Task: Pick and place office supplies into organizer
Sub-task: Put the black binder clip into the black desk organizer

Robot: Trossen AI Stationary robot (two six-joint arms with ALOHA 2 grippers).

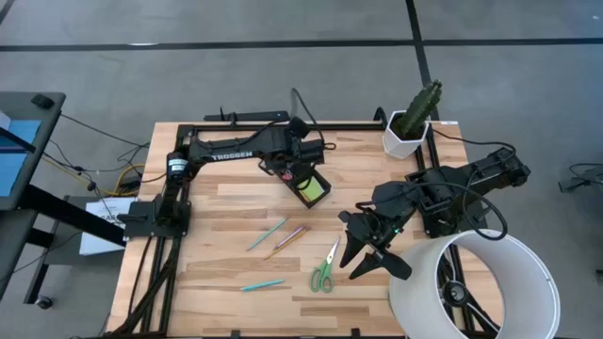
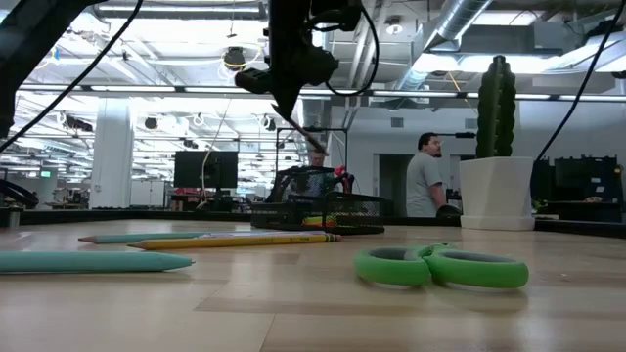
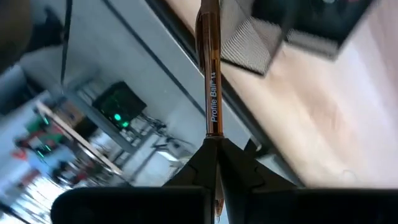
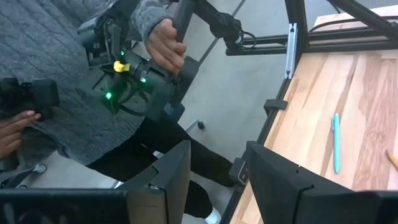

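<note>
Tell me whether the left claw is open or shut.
Shut on a brown pen: in the left wrist view the left claw has both fingers meeting around the pen's shaft.

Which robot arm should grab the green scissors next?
Probably the right. The right gripper hangs open beside the green scissors. The left gripper is over the organizer, shut on a pen.

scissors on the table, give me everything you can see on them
The green-handled scissors lie flat on the wooden table, apart from the pens. Two lime-green loop handles, plastic by the look, point to the near edge; the slim metal blades look shut and point toward the organizer. The right pincer, open, hangs just beside them without touching.
</note>
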